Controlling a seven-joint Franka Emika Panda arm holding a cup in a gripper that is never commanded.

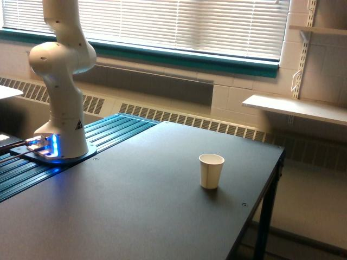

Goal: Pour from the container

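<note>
You are looking across a dark grey, matte worktop (135, 206) that fills most of the exterior view. On it, toward the exterior view's right, stands a small cream-white paper cup (211, 170), upright, its open mouth up, alone on the bare surface and well apart from everything else. You cannot see into it from this angle.

At the exterior view's left, the white arm of the robot (60, 81) rises from its round base (59, 154), which sits on a teal ribbed metal plate (108, 132) along the worktop's far left edge. A blue light glows at the foot of the base, and dark cables run off from it toward the left edge of the view. The arm climbs straight up and leaves the top of the picture, so you see only its lower segments and one rounded joint.

The gripper is out of view above the frame; you cannot tell whether it is wide, narrow or holding anything. The clear container you are to pour from is likewise nowhere in the view, so its place cannot be told from here.

Behind the worktop runs a window with closed white slatted blinds (184, 24) above a teal sill. To the exterior view's right, a white wall shelf (295, 108) hangs on metal brackets.
</note>
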